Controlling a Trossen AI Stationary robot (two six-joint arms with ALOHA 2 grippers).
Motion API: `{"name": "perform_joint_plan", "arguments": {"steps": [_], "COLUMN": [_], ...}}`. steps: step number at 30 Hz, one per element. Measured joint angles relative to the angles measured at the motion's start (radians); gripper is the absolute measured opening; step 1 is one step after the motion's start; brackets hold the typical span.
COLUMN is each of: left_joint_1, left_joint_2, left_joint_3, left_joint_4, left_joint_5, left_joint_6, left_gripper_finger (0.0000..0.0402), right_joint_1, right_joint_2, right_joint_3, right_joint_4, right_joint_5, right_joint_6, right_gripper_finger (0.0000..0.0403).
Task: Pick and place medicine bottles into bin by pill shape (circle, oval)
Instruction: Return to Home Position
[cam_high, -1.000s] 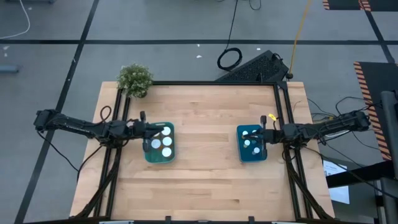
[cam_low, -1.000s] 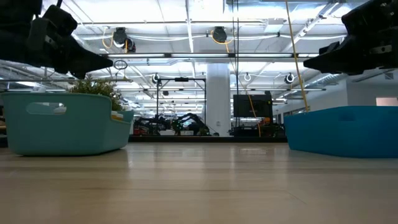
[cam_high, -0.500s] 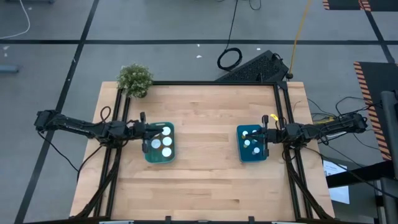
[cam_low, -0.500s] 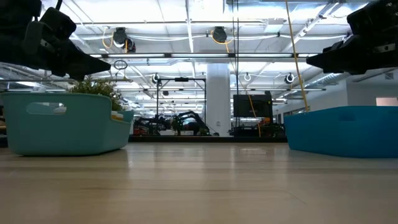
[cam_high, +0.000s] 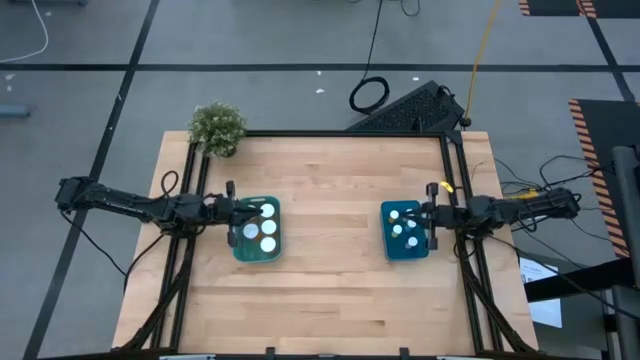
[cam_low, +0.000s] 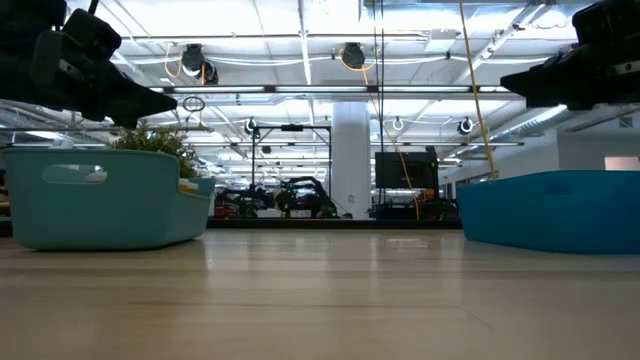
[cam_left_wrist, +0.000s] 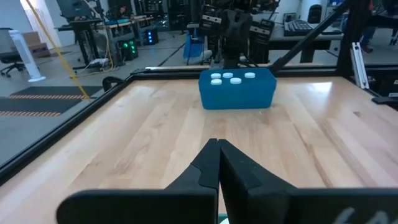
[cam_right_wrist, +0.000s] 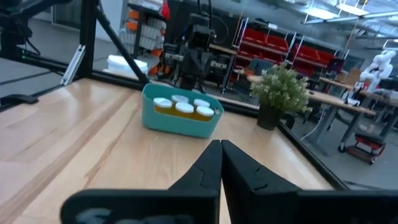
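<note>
Several medicine bottles with round white caps (cam_high: 267, 228) stand in a teal bin (cam_high: 240, 250) at the table's left; the right wrist view shows amber bodies (cam_right_wrist: 184, 112) under the caps. More white-capped bottles (cam_high: 398, 231) stand in a blue bin (cam_high: 388, 248) at the right, also seen in the left wrist view (cam_left_wrist: 231, 78). My left gripper (cam_high: 240, 212) hovers shut over the teal bin's inside, its fingertips (cam_left_wrist: 219, 144) together. My right gripper (cam_high: 427, 216) hovers shut over the blue bin's inside, with nothing between its fingers (cam_right_wrist: 211, 149).
A potted plant (cam_high: 217, 128) stands at the table's far left corner. Black frame rails (cam_high: 452, 170) run along the table's left, right and far sides. Bare wood (cam_high: 330, 250) lies between the two bins and toward the near edge.
My right gripper has drawn back a little toward the table's right edge, still over the blue bin's inside, staying shut. The bottles and bins have not moved.
</note>
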Motion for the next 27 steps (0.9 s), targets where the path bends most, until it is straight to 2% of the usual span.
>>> {"name": "perform_joint_plan", "arguments": {"steps": [6, 11, 17, 27], "left_joint_1": [0.000, 0.000, 0.000, 0.001], "left_joint_2": [0.000, -0.027, -0.122, -0.283], "left_joint_3": [0.000, 0.000, -0.031, -0.035], "left_joint_4": [0.000, -0.003, -0.010, -0.175], "left_joint_5": [0.001, 0.031, 0.063, 0.066], "left_joint_6": [0.007, 0.026, 0.044, 0.045], "left_gripper_finger": [0.0003, 0.0003, 0.0003, 0.0003], "right_joint_1": [0.000, 0.000, 0.000, 0.000], "right_joint_2": [-0.089, -0.090, -0.089, -0.089], "right_joint_3": [-0.001, -0.002, -0.002, -0.002], "right_joint_4": [-0.054, -0.067, -0.072, -0.074], "right_joint_5": [-0.003, -0.013, -0.025, -0.024], "right_joint_6": [-0.008, -0.007, -0.006, -0.003], "right_gripper_finger": [0.0000, 0.0000, 0.0000, 0.0000]}}
